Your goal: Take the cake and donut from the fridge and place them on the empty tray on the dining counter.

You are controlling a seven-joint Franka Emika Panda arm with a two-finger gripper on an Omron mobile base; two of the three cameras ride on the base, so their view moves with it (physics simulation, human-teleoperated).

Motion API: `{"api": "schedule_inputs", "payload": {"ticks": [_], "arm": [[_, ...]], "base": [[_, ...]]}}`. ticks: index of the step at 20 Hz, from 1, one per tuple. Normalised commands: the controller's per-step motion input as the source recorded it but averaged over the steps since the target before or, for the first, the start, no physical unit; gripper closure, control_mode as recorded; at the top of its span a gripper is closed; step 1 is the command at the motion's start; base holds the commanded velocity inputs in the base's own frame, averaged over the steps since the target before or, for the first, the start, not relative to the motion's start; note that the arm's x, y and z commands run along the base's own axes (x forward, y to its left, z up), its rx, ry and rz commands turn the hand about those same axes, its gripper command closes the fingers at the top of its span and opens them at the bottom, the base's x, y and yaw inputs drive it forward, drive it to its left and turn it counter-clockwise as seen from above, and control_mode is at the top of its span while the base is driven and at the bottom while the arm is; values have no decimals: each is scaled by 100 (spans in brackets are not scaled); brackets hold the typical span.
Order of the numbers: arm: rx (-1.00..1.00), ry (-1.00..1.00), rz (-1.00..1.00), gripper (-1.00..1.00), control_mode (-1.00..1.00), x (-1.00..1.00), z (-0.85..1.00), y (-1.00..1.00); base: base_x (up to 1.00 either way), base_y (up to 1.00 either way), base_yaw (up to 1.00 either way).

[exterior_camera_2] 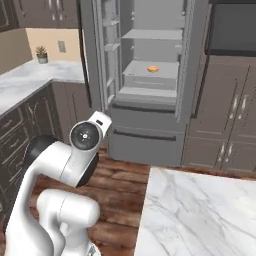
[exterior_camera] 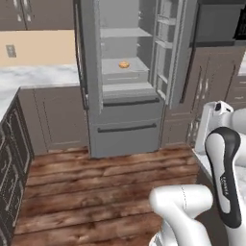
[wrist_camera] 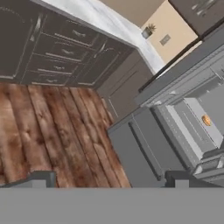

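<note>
fridge [exterior_camera_2: 145,75] standing wide open, donut [exterior_camera_2: 153,69] sitting alone on a middle shelf, white arm [exterior_camera_2: 60,170] folded low at left, marble table [exterior_camera_2: 200,215] corner lower right, tiny potted plant [exterior_camera_2: 41,54] far left

White arm folded up near its base, tool [wrist_camera: 107,179] with jaws wide apart, empty.

One fridge [exterior_camera: 126,77] stands with both upper doors open, one donut [exterior_camera: 124,64] on a middle shelf inside it, two drawers below it, and one potted plant [exterior_camera_2: 42,54] to its left.
</note>
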Motion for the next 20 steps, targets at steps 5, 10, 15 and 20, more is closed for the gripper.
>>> {"api": "schedule_inputs", "payload": {"ticks": [5,10,15,20], "arm": [[0,0,0,-100,100,0,0,0],[0,0,0,-100,100,0,0,0],[0,0,0,-100,100,0,0,0],[0,0,0,-100,100,0,0,0]], "base": [[100,15,-1],[100,0,0],[100,0,0],[100,0,0]]}}
